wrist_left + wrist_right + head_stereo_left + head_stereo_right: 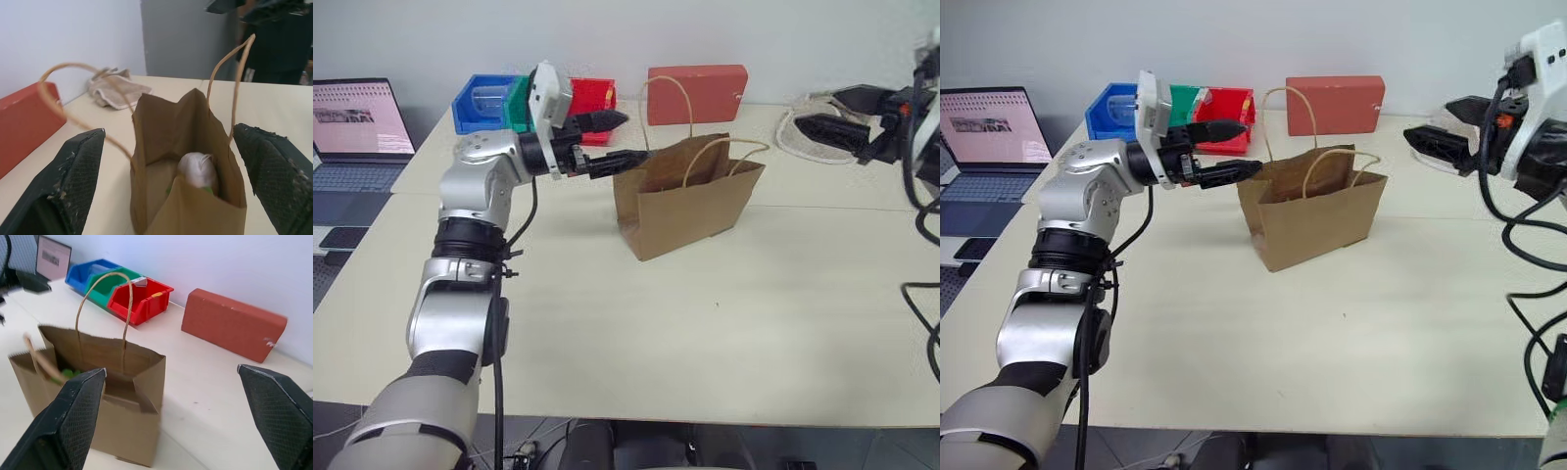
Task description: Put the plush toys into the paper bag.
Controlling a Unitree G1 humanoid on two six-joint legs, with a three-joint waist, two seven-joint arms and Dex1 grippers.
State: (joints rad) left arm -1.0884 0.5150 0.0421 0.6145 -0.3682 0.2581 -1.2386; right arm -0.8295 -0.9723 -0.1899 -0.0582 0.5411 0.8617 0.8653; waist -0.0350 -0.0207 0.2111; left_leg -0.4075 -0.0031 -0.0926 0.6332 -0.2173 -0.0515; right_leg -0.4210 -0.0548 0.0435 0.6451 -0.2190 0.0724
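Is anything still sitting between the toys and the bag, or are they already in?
Nothing visible stands in the way. The white plush toy already lies inside the paper bag, with a bit of green showing beside it. The left gripper and right gripper are both open and hold nothing.

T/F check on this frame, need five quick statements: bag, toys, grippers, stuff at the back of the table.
1. The paper bag stands upright on the table. True.
2. A white plush toy lies inside the bag. True.
3. The left gripper is shut on a bag handle. False: its fingers are spread and hold nothing, beside the bag's end.
4. The red box lies in front of the bag, near the robot. False: it sits behind the bag, by the wall.
5. The right gripper is open and holds nothing. True.
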